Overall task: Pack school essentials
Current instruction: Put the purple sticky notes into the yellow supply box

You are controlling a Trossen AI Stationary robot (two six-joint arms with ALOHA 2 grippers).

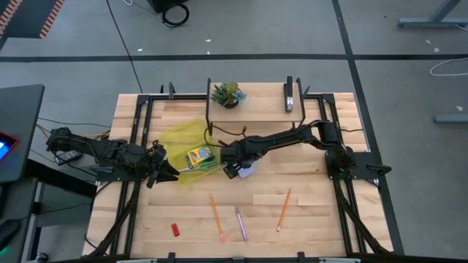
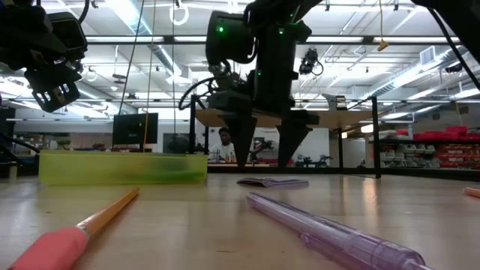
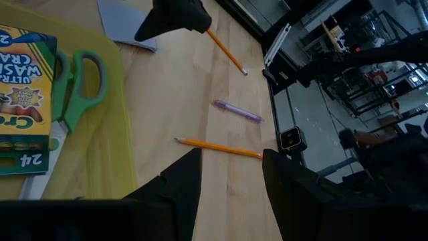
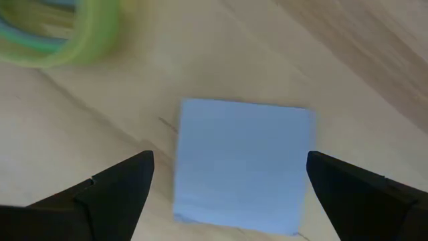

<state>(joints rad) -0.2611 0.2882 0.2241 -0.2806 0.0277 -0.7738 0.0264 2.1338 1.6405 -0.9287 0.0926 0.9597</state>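
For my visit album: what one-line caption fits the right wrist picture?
The right gripper hangs open over a pale blue notepad lying on the wooden table.

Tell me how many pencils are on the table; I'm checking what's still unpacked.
2. One pencil lies near the front edge, left of the purple pen; the other pencil lies right of the pen. Neither is in the yellow case. More could be hidden under the arms.
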